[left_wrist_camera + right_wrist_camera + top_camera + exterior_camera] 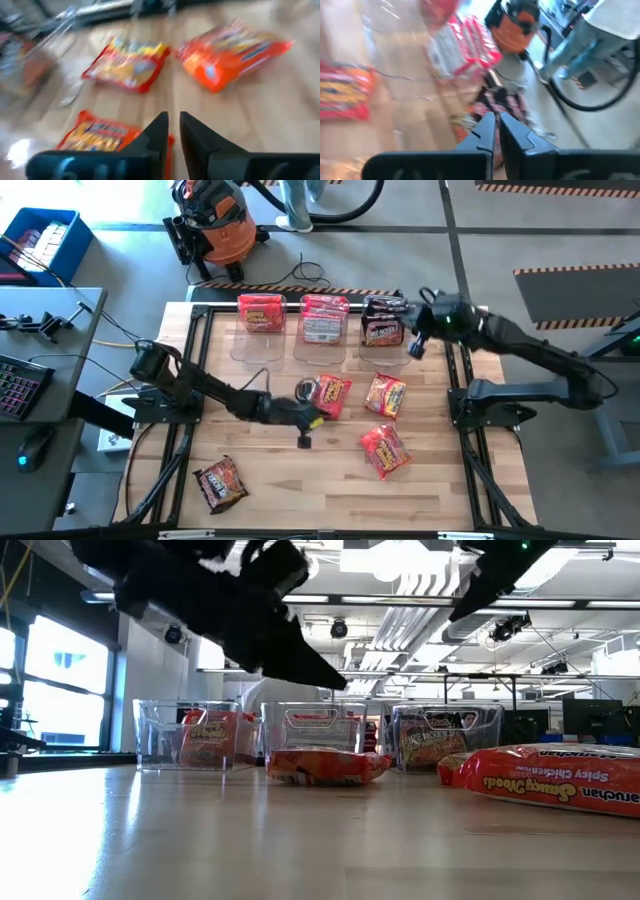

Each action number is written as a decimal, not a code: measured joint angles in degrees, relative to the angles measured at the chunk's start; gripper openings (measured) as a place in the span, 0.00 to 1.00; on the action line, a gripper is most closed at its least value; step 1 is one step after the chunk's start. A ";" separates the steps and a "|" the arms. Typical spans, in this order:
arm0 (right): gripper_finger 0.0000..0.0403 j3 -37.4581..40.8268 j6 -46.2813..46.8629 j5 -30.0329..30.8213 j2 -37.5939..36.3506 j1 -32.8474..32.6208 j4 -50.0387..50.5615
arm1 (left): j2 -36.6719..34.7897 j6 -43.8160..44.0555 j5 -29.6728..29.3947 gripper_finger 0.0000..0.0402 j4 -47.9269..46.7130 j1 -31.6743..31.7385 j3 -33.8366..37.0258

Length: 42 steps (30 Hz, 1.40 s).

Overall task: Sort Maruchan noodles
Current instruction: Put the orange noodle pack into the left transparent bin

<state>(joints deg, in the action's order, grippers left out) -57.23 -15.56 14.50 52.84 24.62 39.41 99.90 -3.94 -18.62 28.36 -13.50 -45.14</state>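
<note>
While the table (330, 490) carries four loose Maruchan noodles packets, the left hand (304, 439) is placed nearest them.
Just beyond its nearly closed, empty fingers lies one packet (328, 394), long axis diagonal; the right hand (416, 348) (fingers closed, apparently empty) hovers by the far bins (262, 345).

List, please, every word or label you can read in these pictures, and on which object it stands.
"Spicy Chicken Flavor", upside down, on the orange packet lying nearest the low camera.
The brand line above it on that packet is only partly readable.
Print on the packets in the clear bins and on the table is too blurred or small to read.
</note>
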 joint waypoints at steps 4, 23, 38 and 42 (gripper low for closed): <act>0.01 11.76 6.86 -1.57 -5.64 -6.40 -10.66 | 0.00 3.32 -14.45 0.15 -12.72 -1.76 -4.82; 0.00 29.70 20.09 7.62 -4.23 -30.08 -36.36 | 4.57 14.30 0.72 0.00 -24.02 2.79 -5.84; 0.00 29.70 33.85 9.41 13.02 -38.33 -51.10 | 4.68 22.45 9.73 0.00 0.18 -2.86 -5.62; 0.00 29.68 36.08 9.18 18.26 -39.59 -55.53 | 2.67 24.22 7.40 0.02 -2.20 -3.15 -5.65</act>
<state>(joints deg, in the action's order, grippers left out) -27.55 20.51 23.68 71.10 -14.97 -16.12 102.56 20.28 -11.22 26.16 -16.64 -50.78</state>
